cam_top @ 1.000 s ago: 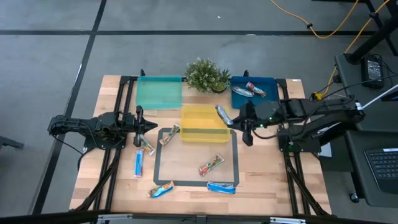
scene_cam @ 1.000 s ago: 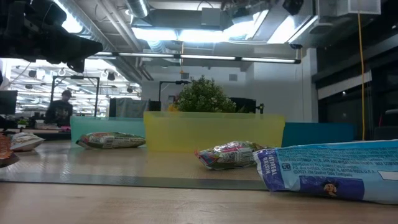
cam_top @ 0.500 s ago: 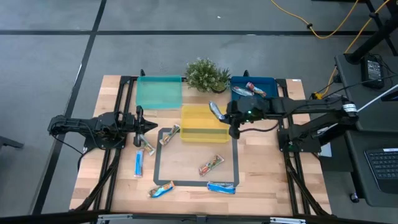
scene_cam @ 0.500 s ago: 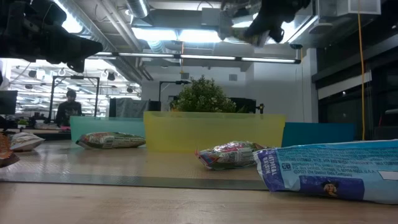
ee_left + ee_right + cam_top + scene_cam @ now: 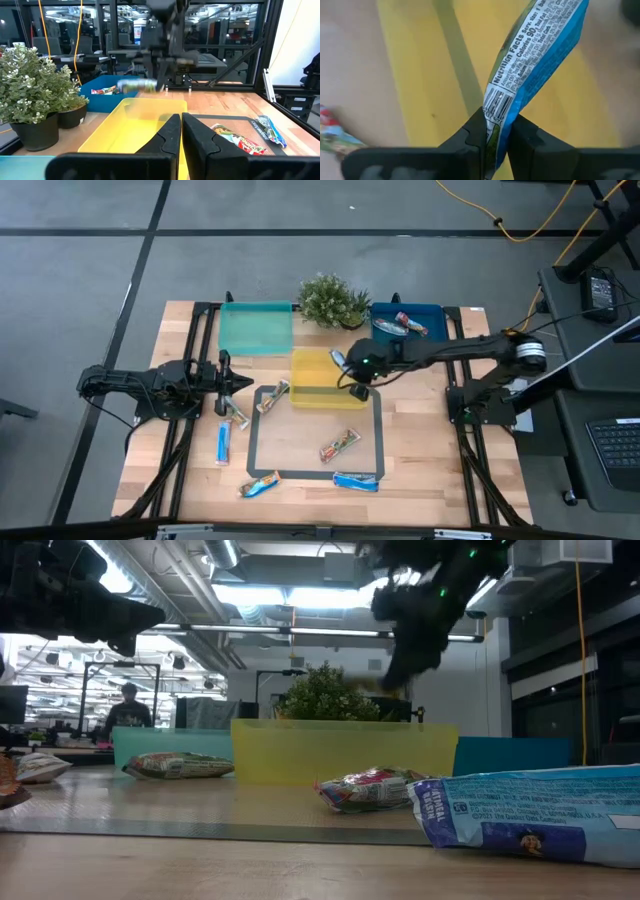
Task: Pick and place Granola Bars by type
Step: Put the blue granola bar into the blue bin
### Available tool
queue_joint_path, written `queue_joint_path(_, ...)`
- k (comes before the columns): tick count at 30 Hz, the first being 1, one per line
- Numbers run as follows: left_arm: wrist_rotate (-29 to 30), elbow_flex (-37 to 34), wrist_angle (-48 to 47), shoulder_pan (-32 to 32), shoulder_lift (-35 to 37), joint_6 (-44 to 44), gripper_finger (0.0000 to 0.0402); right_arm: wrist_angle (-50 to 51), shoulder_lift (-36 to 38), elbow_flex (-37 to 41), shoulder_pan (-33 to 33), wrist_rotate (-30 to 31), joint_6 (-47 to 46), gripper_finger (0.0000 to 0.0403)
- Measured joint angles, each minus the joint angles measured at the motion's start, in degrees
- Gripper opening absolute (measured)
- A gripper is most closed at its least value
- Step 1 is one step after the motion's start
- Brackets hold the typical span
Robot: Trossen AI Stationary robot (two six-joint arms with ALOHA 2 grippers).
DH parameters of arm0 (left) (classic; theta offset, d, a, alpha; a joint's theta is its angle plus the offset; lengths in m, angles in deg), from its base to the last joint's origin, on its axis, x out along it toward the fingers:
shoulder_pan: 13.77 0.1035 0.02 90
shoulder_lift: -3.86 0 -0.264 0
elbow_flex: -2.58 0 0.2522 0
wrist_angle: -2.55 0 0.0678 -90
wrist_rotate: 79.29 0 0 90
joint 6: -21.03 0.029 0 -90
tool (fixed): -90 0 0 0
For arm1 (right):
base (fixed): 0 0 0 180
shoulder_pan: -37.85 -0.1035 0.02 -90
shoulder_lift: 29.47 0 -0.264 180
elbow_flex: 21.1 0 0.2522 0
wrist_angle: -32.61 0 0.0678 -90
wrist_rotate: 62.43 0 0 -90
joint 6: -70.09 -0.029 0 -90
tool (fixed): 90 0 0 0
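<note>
Right hand is clamped on a blue bar, held over the yellow tray. Two bars are already binned in the blue tray. Six bars are left on the counter. Left hand is parked closed, empty.

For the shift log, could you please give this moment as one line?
right gripper: shut on blue granola bar, over yellow tray | left gripper: shut, empty, waiting left of tray
</note>
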Motion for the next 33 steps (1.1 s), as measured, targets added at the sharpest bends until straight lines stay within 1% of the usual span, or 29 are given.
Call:
queue_joint_path(5,0.0,0.0,0.0,0.0,0.0,0.0,0.0008,0.0,-5.0,0.0,0.0,-1.8,1.0,0.006)
queue_joint_path(13,0.0,0.0,0.0,0.0,0.0,0.0,0.0012,-0.3,-8.4,0.0,0.1,-2.4,1.3,0.006)
queue_joint_path(20,0.0,0.0,0.0,0.0,0.0,0.0,0.0011,-0.4,-9.9,0.0,0.5,-2.4,1.3,0.006)
queue_joint_path(33,0.0,0.0,0.0,0.0,0.0,0.0,0.0008,-0.3,-9.9,0.0,0.6,-2.4,1.3,0.006)
